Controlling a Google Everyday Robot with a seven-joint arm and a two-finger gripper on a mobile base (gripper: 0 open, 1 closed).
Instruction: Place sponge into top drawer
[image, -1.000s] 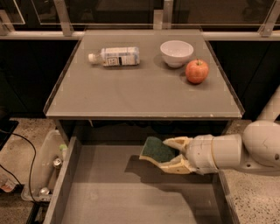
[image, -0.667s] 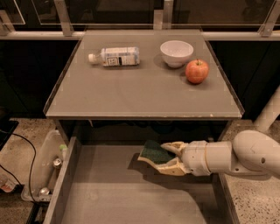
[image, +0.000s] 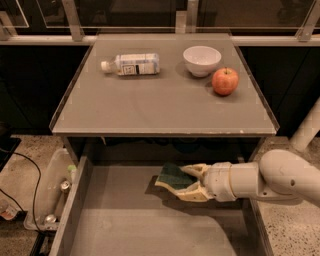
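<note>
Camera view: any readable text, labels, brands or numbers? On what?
bottle label: dark print, too blurred to read.
bowl, apple, sponge, top drawer: no text visible.
gripper, holding the sponge over the top drawer: no markings visible.

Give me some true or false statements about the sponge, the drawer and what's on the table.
1. The gripper holds the sponge over the open top drawer. True.
2. The bottle stands upright on the table. False: it lies on its side.
3. The apple sits inside the bowl. False: it rests on the table beside the bowl.
4. The bowl is white. True.
</note>
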